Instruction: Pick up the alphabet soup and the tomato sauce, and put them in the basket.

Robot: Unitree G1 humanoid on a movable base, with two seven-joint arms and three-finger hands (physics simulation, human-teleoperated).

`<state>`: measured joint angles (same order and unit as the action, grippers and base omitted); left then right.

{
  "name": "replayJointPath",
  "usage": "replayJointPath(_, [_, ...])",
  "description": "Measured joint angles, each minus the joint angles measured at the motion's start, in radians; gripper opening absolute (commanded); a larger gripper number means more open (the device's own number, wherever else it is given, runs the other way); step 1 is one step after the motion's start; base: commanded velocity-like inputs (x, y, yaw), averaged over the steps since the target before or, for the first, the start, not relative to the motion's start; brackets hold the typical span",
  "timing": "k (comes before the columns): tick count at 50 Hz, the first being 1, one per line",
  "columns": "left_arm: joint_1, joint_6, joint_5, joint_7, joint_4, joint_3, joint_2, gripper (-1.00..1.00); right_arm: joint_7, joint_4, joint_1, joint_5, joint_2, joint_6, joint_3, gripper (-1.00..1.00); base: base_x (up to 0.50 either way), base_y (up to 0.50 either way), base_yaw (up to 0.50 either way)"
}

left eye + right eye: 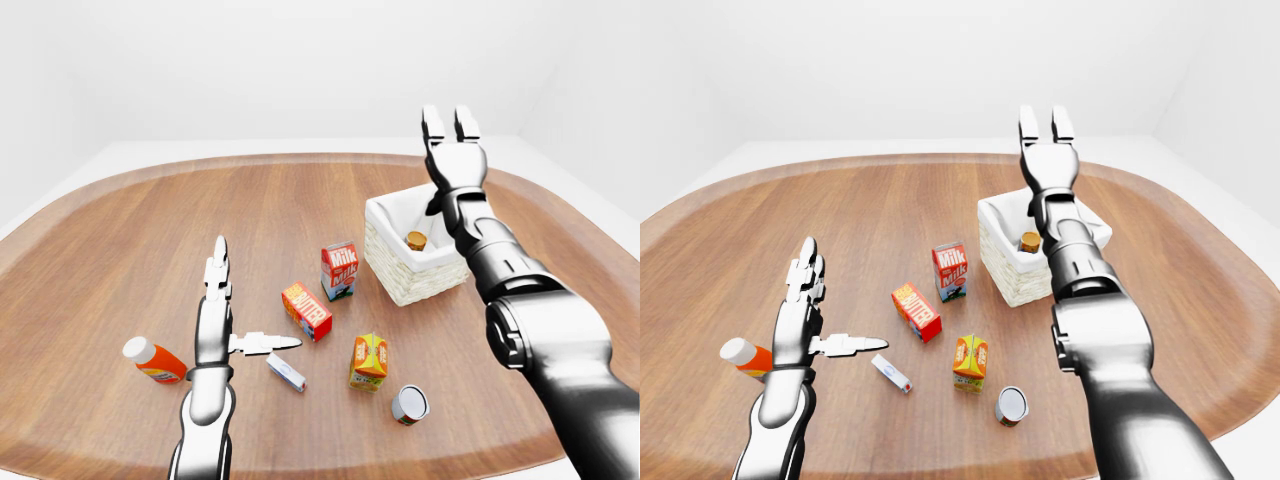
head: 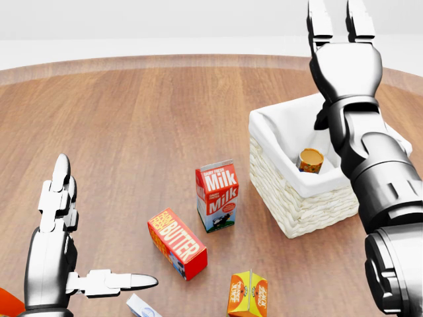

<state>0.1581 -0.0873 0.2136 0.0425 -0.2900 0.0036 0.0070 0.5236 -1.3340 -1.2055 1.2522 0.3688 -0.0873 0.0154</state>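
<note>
Nearest, a silver-lidded tin can (image 1: pixel 409 404) lies on the wooden table (image 1: pixel 120 260), apart from the rest. Left hand (image 2: pixel 56 254) hovers empty, fingers splayed. Further up the view, an orange-topped can (image 2: pixel 310 160) sits inside the white-lined wicker basket (image 2: pixel 297 205). Right hand (image 2: pixel 345 59) raised above it, fingers spread, grasping nothing.

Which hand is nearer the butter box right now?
Left. The left hand rests open just left of the butter box; the right hand is raised, open, above the basket.
</note>
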Motion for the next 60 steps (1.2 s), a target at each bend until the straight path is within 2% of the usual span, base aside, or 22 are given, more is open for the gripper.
replayJointPath(26, [0.000, 0.000, -0.004, -0.001, 0.005, 0.001, 0.000, 1.00, 0.000, 0.114, 0.062, -0.280, -0.006, 0.000, -0.027, 1.00, 0.00, 0.00, 0.00])
replayJointPath(42, [-0.002, 0.000, -0.004, 0.000, 0.011, 0.001, 0.000, 1.00, -0.020, 0.330, 0.169, -0.380, -0.015, 0.000, -0.048, 1.00, 0.00, 0.00, 0.00])
replayJointPath(60, [-0.002, 0.000, -0.004, -0.001, 0.004, 0.002, 0.000, 1.00, -0.115, 0.629, 0.346, -0.468, -0.038, 0.000, -0.084, 1.00, 0.00, 0.00, 0.00])
